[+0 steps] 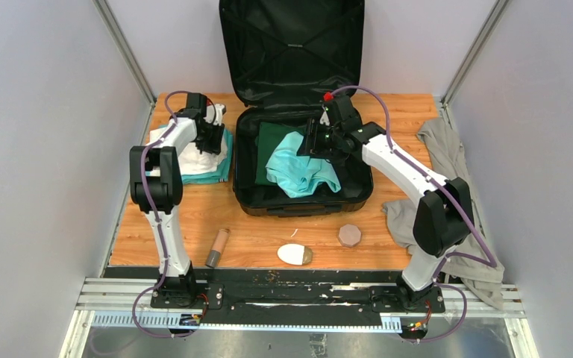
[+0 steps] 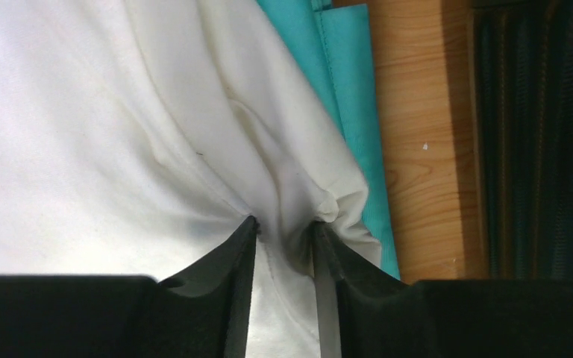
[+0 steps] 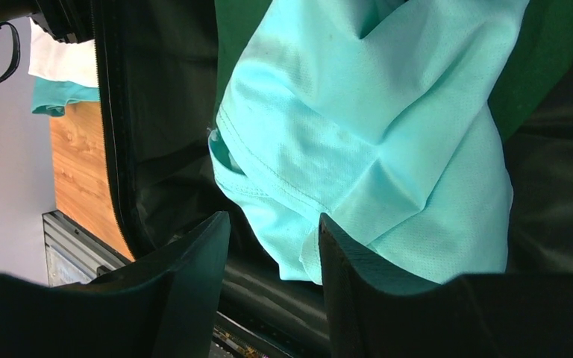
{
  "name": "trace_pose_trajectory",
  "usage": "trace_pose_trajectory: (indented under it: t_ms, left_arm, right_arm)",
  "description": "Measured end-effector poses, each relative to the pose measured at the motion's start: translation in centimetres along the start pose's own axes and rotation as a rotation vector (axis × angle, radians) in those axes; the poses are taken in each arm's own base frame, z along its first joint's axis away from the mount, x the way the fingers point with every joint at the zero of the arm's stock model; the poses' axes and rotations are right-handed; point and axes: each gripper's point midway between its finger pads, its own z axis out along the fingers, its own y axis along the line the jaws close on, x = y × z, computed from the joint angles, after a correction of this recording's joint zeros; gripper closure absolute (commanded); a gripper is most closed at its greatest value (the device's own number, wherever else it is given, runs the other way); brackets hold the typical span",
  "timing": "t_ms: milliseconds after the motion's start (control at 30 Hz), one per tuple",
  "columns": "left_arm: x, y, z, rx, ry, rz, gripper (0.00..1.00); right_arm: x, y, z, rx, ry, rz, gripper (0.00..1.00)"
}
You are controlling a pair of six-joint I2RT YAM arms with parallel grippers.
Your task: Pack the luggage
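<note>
The luggage (image 1: 298,206) lies open at the table's back middle, with its lid (image 1: 291,45) upright. Inside it an aqua shirt (image 1: 302,168) lies crumpled over a dark green garment (image 1: 272,138). My right gripper (image 1: 315,142) hovers over the shirt, and the wrist view shows the gripper (image 3: 272,220) open above the shirt's (image 3: 365,127) edge, holding nothing. Left of the case a white garment (image 1: 194,158) rests on a teal one (image 1: 220,175). My left gripper (image 2: 286,224) is closing on a bunched fold of the white garment (image 2: 119,112).
A grey garment (image 1: 436,149) drapes over the table's right side and edge. Near the front lie a brown tube (image 1: 217,248), a white oval item (image 1: 292,254) and a tan octagonal piece (image 1: 350,235). Metal frame posts stand at the back corners.
</note>
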Motion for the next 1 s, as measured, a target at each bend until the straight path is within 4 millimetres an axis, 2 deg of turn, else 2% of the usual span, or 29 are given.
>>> trace_pose_trajectory:
  t_ms: [100, 267, 400, 500, 667, 800, 1000]
  left_arm:
    - [0.0, 0.3, 0.0, -0.007, -0.002, 0.007, 1.00]
    - [-0.1, 0.5, -0.6, -0.004, -0.010, 0.005, 1.00]
    - [-0.4, 1.1, -2.0, 0.022, -0.031, -0.022, 1.00]
    - [-1.0, 1.9, -4.0, 0.053, -0.072, -0.063, 1.00]
    - [-2.7, 2.8, -8.8, 0.091, -0.179, -0.112, 1.00]
    - [-3.7, 1.8, -11.7, 0.138, -0.236, -0.112, 1.00]
    - [-3.8, -0.1, -13.1, 0.241, -0.250, -0.135, 1.00]
  right_arm:
    - [-0.1, 0.1, -0.3, -0.002, -0.007, -0.002, 0.49]
    - [-0.7, 0.7, -1.6, -0.013, -0.037, -0.009, 0.50]
    - [-0.8, 0.8, -2.4, -0.014, -0.055, -0.012, 0.50]
    - [-0.5, 0.7, -2.6, -0.011, -0.055, -0.011, 0.50]
    - [-0.5, 0.7, -2.8, -0.016, -0.058, 0.000, 0.50]
    - [-0.4, 1.2, -2.7, -0.026, -0.060, 0.007, 0.49]
    - [0.6, 3.7, -2.4, -0.087, -0.040, 0.008, 0.37]
